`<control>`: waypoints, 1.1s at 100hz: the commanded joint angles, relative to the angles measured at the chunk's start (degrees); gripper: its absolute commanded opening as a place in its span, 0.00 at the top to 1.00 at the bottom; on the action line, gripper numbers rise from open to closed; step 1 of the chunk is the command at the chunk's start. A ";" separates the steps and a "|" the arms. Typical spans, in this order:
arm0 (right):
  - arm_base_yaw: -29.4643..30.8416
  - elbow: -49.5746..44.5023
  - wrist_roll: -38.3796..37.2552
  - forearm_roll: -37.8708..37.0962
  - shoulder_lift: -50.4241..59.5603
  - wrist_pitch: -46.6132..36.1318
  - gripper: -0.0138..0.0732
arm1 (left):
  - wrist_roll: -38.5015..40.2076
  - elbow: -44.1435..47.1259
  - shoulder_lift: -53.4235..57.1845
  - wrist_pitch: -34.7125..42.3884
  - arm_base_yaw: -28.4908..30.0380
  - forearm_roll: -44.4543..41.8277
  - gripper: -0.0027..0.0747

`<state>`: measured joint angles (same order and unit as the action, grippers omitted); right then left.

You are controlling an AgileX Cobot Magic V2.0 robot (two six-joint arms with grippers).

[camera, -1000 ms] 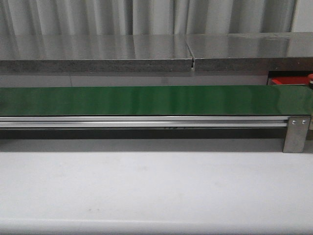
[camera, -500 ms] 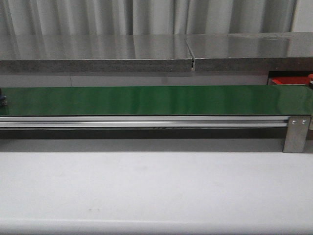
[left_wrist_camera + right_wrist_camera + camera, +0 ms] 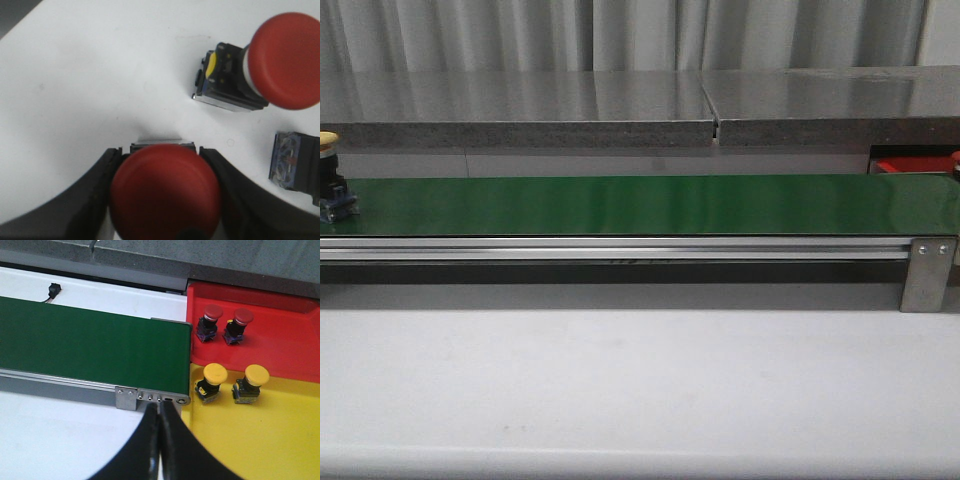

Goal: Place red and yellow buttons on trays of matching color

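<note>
My left gripper [image 3: 161, 152] is shut on a red button [image 3: 165, 192], one finger on each side of its cap, over a white surface. A second red button [image 3: 285, 60] lies on its side close by. A yellow button [image 3: 332, 180] stands at the far left end of the green belt [image 3: 640, 205]. My right gripper [image 3: 160, 407] is shut and empty, hanging near the belt's other end. Beyond it, the red tray [image 3: 290, 350] holds two red buttons [image 3: 210, 320] and the yellow tray [image 3: 260, 440] holds two yellow buttons [image 3: 212, 380]. Neither arm shows in the front view.
A dark blue-faced block [image 3: 295, 162] lies beside the held button. A metal bracket [image 3: 927, 272] ends the belt's rail at the right. A grey stone ledge [image 3: 520, 130] runs behind the belt. Only a corner of the red tray [image 3: 900, 165] shows in the front view.
A yellow button has come into view at the belt's left end and moved a little to the right. Nothing else in the front view has moved.
</note>
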<state>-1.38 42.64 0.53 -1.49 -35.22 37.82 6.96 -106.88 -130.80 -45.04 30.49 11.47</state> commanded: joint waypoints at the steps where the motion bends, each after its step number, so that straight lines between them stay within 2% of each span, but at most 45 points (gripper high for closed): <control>1: -0.15 1.50 0.07 -0.82 0.16 -4.03 0.98 | -1.30 -1.79 6.39 2.08 -0.33 0.79 0.77; 25: -0.15 1.50 0.07 -0.82 0.16 -4.03 0.98 | -2.07 1.62 13.63 1.33 -0.33 0.65 0.77; 66: -0.15 1.50 0.07 -0.82 0.16 -4.03 0.98 | -6.15 19.58 30.28 5.83 -1.47 2.31 0.77; 110: -0.15 1.50 0.07 -0.82 0.16 -4.03 0.98 | -6.96 21.27 31.70 4.08 -10.19 3.21 0.77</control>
<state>-1.38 42.64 0.53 -1.49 -35.22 37.82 0.00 -84.16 -101.98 -43.21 21.86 13.55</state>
